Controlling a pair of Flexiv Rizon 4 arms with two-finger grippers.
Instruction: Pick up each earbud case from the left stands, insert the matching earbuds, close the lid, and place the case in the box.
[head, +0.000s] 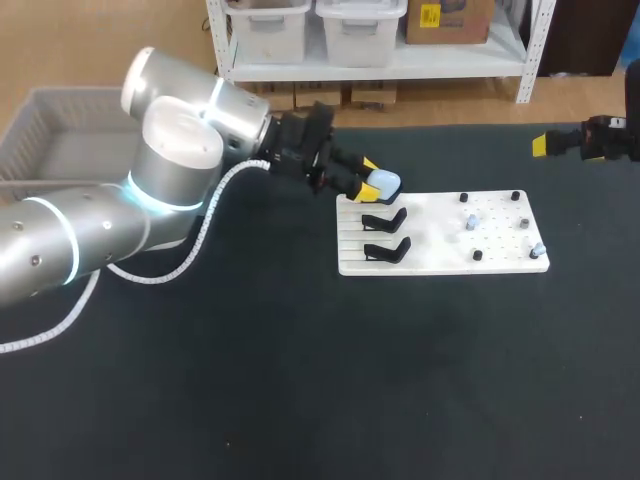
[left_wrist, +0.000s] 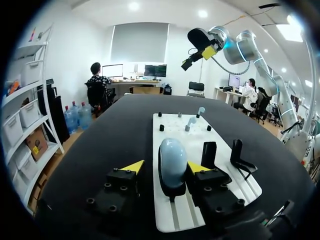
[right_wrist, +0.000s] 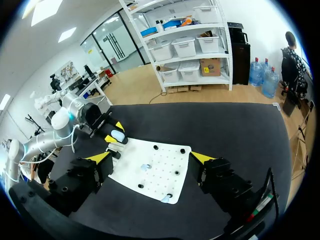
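A pale blue earbud case (head: 386, 181) sits on the rearmost black stand of the white board (head: 440, 262). My left gripper (head: 374, 179) straddles it. In the left wrist view the case (left_wrist: 172, 159) lies between the yellow fingertips (left_wrist: 133, 166); one tip is close against it, the other stands clearly apart, so the gripper is open. Two empty black stands (head: 386, 219) (head: 387, 249) lie nearer on the board. Small pale earbuds (head: 472, 222) (head: 538, 248) sit on pegs at the board's right half. My right gripper (right_wrist: 150, 158) hovers open, high off the board's far right (head: 543, 145).
A grey basket (head: 50, 130) stands at the table's back left, behind my left arm. Black pegs (head: 478, 256) dot the right part of the board. The table is a dark mat (head: 300, 380).
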